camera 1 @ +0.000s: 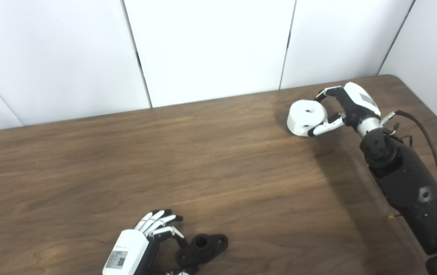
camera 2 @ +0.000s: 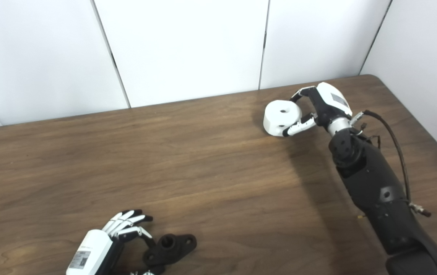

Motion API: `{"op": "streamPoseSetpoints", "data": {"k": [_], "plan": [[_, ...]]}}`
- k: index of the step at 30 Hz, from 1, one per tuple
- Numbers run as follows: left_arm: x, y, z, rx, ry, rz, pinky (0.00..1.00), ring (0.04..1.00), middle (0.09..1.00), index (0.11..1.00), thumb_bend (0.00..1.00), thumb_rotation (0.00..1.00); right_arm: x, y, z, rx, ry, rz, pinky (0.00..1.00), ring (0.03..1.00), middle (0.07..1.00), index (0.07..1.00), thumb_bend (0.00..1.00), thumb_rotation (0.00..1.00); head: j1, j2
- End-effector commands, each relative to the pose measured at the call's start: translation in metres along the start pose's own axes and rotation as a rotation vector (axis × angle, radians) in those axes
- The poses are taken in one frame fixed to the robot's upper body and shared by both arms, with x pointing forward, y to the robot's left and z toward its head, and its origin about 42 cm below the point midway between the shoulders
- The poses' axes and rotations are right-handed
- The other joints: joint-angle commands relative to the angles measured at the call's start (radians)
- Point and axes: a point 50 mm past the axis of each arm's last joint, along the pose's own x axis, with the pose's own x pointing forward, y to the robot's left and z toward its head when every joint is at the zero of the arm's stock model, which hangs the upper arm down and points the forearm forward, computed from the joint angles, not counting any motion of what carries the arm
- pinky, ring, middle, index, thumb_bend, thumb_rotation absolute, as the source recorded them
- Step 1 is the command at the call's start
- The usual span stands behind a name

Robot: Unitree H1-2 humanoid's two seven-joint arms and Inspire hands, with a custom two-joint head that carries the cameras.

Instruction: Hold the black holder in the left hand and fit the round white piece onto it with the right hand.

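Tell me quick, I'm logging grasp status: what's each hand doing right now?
Left hand: part shut on the black holder, gripping it between finger and thumb.
Right hand: shut on the round white piece, fingers and thumb around it.

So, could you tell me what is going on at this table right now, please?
A humanoid robot is working on a two-part fit. Its right hand is closed around the round white plastic piece at the far right of the brown wooden table. Its left hand is at the near edge, holding the black flanged holder between finger and thumb, up off the table. The two parts are far apart.
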Motion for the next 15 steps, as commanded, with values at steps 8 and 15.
{"op": "streamPoseSetpoints", "data": {"k": [8, 15], "plan": [[-0.02, -0.024, -0.01, 0.027, 0.1, -0.182, 0.88, 0.884, 0.806, 0.488, 0.52, 0.04, -0.008, -0.03, 0.019, 0.001, -0.064, -0.049, 0.86, 0.888, 0.801, 0.485, 0.52, 0.14, 0.046, 0.008], [-0.014, -0.024, -0.005, 0.029, 0.098, -0.186, 0.87, 0.871, 0.799, 0.488, 0.52, 0.04, -0.043, -0.031, 0.044, 0.032, -0.108, -0.022, 0.84, 0.874, 0.789, 0.485, 0.52, 0.14, 0.073, 0.014]]}}
